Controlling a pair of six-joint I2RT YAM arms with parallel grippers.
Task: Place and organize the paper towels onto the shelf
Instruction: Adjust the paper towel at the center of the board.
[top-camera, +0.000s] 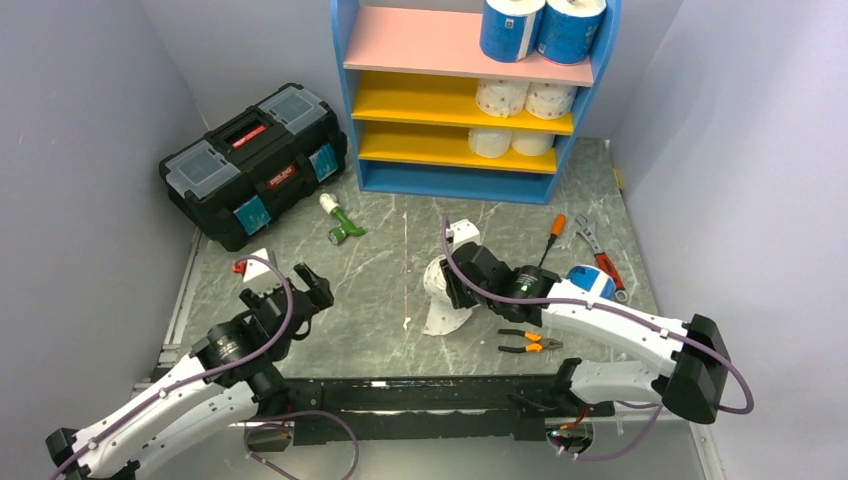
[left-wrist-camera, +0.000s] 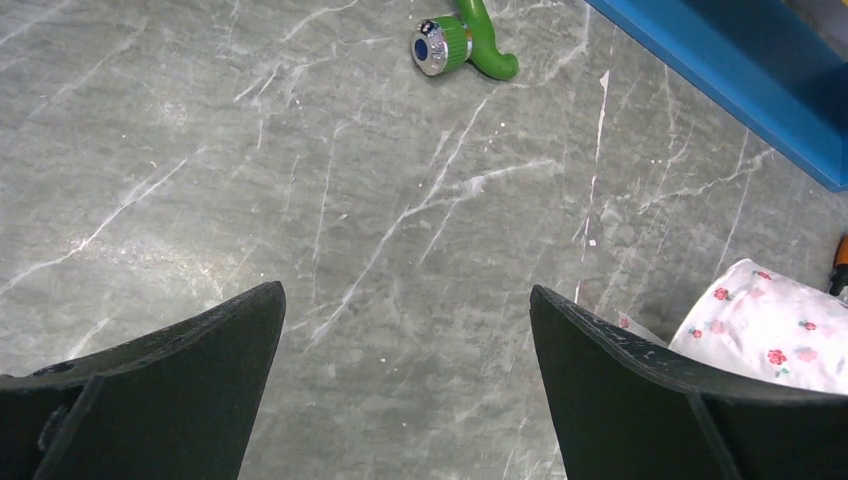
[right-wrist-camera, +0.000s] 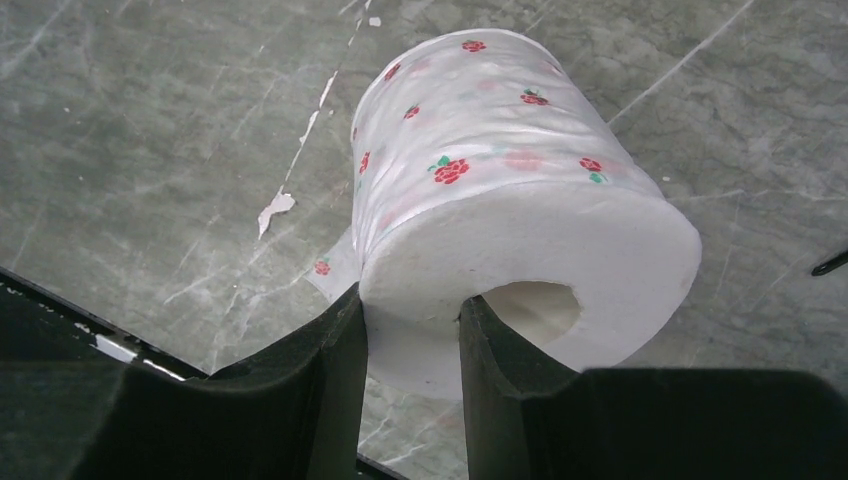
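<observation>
right gripper (right-wrist-camera: 410, 312): clamped on flowered roll (right-wrist-camera: 500, 150)'s wall, pinched between its fingers (right-wrist-camera: 335, 360), core axis along them | shelf (top-camera: 455, 182): well beyond the tips | left gripper (left-wrist-camera: 405, 320): spread wide, empty, farther off

Lighting is bright, even and diffuse, from overhead. Shadows on the counter (top-camera: 380, 330) are short and soft; a pale glare patch shows in the left wrist view. The overhead view is sharp. Near the lens, the right gripper (right-wrist-camera: 410, 305) renders dark and soft; the paper towel roll (right-wrist-camera: 520, 150) keeps surface detail.
</observation>
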